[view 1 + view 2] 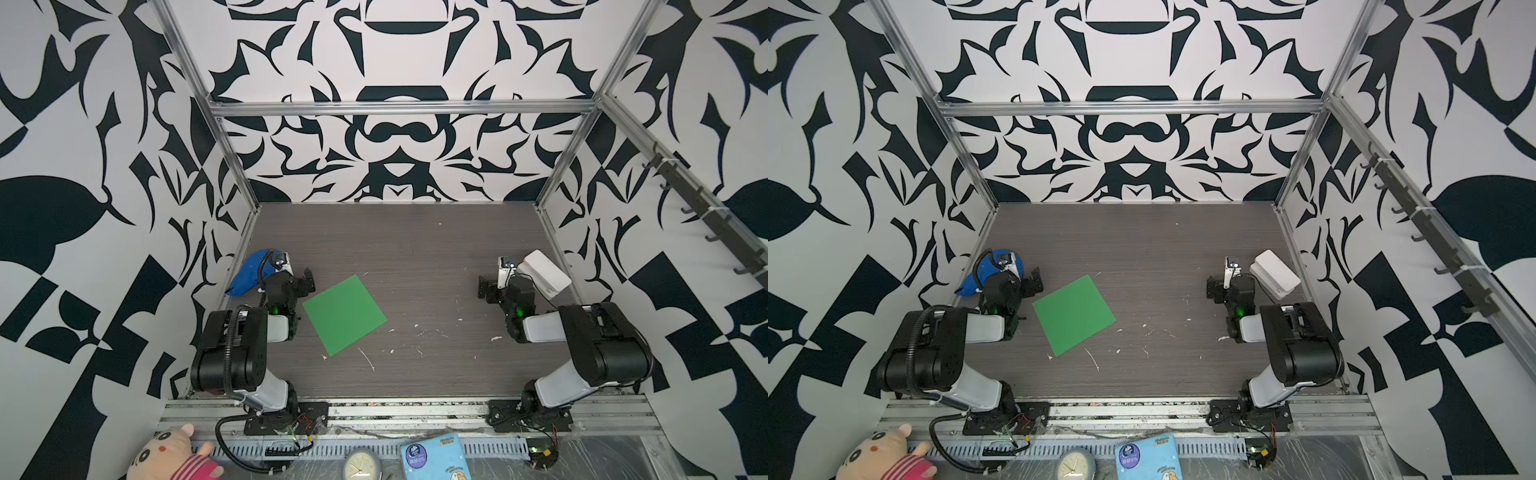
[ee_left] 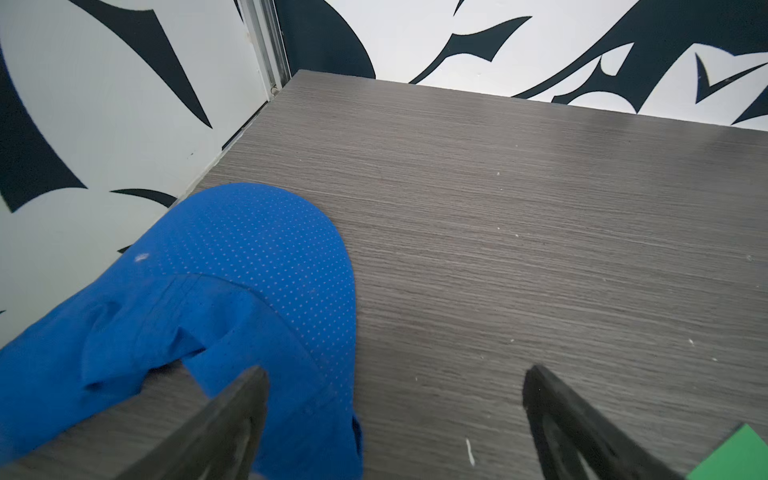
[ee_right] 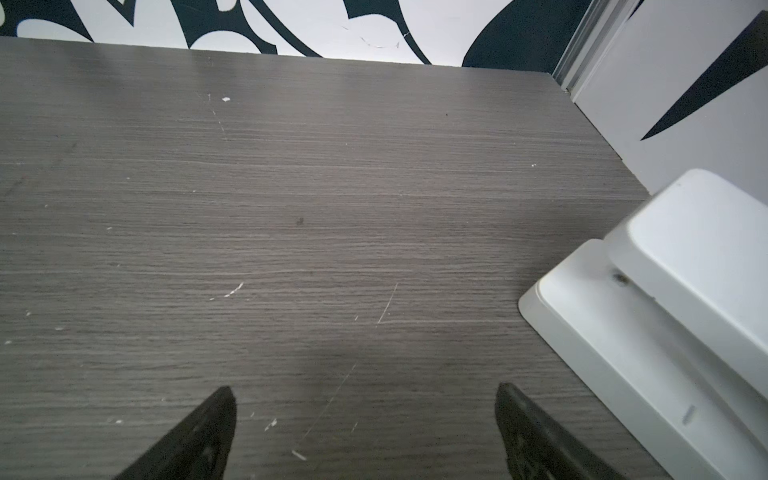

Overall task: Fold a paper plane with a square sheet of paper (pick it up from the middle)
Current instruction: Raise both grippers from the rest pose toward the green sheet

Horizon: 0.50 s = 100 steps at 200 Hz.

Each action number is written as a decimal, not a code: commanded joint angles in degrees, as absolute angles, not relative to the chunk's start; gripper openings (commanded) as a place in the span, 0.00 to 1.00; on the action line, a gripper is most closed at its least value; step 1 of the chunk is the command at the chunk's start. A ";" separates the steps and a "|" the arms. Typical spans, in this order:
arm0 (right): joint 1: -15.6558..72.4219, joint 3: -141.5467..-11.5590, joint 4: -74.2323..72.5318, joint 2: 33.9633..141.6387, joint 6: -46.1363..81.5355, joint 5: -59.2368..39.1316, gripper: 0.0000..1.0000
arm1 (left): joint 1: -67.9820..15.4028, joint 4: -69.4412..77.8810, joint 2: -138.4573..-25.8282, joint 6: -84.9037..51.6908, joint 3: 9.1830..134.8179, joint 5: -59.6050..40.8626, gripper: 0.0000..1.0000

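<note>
On the grey wood-grain table [image 1: 415, 249], the square sheet of paper [image 1: 345, 315] lies flat and unfolded, left of centre, just beside the left arm. A white box [image 3: 665, 291] sits by the right wall, a blue cloth cap [image 2: 208, 291] by the left. The left gripper [image 2: 395, 370] and right gripper [image 3: 365, 388] have their jaws spread wide, both empty.

The left arm [image 1: 249, 357] and right arm [image 1: 602, 353] are each showing bulky black joint housings joined by pale grey shells. A ribbed black cable [image 1: 228, 349] is looping along the left arm. A green light [image 1: 274, 309] is glowing on each wrist. Dark wedge-shaped fingers [image 2: 224, 424] are tapering to points.
</note>
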State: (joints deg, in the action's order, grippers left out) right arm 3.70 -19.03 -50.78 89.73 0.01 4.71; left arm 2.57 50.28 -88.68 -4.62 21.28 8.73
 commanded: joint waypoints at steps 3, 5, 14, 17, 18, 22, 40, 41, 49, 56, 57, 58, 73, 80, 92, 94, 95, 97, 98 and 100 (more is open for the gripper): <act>3.60 -20.21 -52.29 89.03 0.01 4.75 1.00 | 2.72 50.98 -88.90 -4.67 21.88 8.43 0.99; 3.54 -20.21 -52.29 88.97 0.02 4.75 1.00 | 2.68 50.98 -88.87 -4.71 21.88 8.41 0.99; 3.54 -20.21 -52.29 88.97 0.06 4.75 1.00 | 2.77 50.98 -88.88 -4.74 21.92 8.44 1.00; 3.60 -20.21 -52.29 88.96 0.03 4.74 1.00 | 2.73 50.98 -88.87 -4.70 21.89 8.42 1.00; 3.60 -20.21 -52.25 88.95 0.06 4.74 1.00 | 2.77 50.98 -88.86 -4.72 21.89 8.43 1.00; 3.56 -20.19 -52.29 88.95 0.03 4.70 1.00 | 2.74 50.98 -88.87 -4.71 21.88 8.44 1.00; 3.60 -20.19 -52.29 88.97 0.07 4.78 1.00 | 2.76 50.98 -88.93 -4.69 21.95 8.44 0.99; 3.56 -20.20 -52.25 88.96 0.03 4.76 1.00 | 2.74 50.98 -88.94 -4.72 21.96 8.44 0.99; 3.58 -20.19 -52.29 88.98 0.03 4.77 1.00 | 2.73 51.02 -88.89 -4.70 21.89 8.43 0.99; 3.60 -20.26 -52.27 88.99 0.01 4.75 1.00 | 2.74 50.98 -88.92 -4.69 21.88 8.44 1.00; 3.60 -20.28 -52.24 89.06 0.01 4.75 1.00 | 2.73 50.98 -88.89 -4.67 21.88 8.44 1.00; 3.60 -20.29 -52.22 89.04 0.05 4.75 1.00 | 2.77 50.98 -88.87 -4.71 21.88 8.39 0.99; 3.60 -20.41 -52.12 89.04 0.00 4.70 1.00 | 2.73 50.95 -88.91 -4.69 21.91 8.44 0.99; 3.60 -20.39 -52.11 89.06 0.00 4.66 1.00 | 2.80 50.98 -88.95 -4.70 21.89 8.44 0.99; 3.53 -20.23 -52.18 88.90 0.05 4.71 1.00 | 2.76 51.06 -88.88 -4.70 21.93 8.30 0.99; 3.52 -20.22 -52.20 88.91 0.01 4.74 0.99 | 2.80 51.06 -88.86 -4.60 21.87 8.34 1.00; 3.56 -20.22 -52.25 88.89 0.01 4.70 0.99 | 2.81 51.06 -88.90 -4.63 21.88 8.34 0.99; 3.55 -20.17 -52.24 88.86 0.00 4.67 1.00 | 2.79 51.13 -88.93 -4.59 21.82 8.35 1.00; 3.58 -20.15 -52.27 88.86 0.04 4.66 1.00 | 2.80 51.14 -88.90 -4.62 21.81 8.35 0.99; 3.60 -20.13 -52.31 88.86 0.03 4.66 1.00 | 2.77 51.17 -88.91 -4.58 21.84 8.31 0.99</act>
